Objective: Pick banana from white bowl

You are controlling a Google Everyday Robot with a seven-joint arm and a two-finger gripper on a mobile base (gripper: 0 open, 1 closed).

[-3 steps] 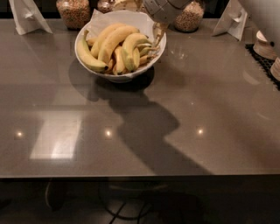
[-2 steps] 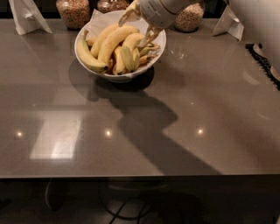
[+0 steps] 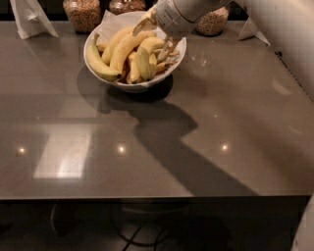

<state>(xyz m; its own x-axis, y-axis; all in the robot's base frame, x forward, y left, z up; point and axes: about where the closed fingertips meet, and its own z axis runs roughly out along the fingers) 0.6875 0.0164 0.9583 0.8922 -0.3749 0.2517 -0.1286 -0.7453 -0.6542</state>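
Reads dim and warm, lit from overhead. Throws three small lamp glints and a pale rectangular glare patch onto the glossy grey-brown tabletop. Casts a broad dark arm shadow slanting lower right from the large white glossy bowl. Catches the cream two-finger gripper, fingers spread, brightly lit over the bowl's right half. Falls to murk below the table edge.

Kitchen-like setting: glossy grey counter, jars of dry grains at 11 o'clock. The gripper hung spread over the white bowl at 12 o'clock.
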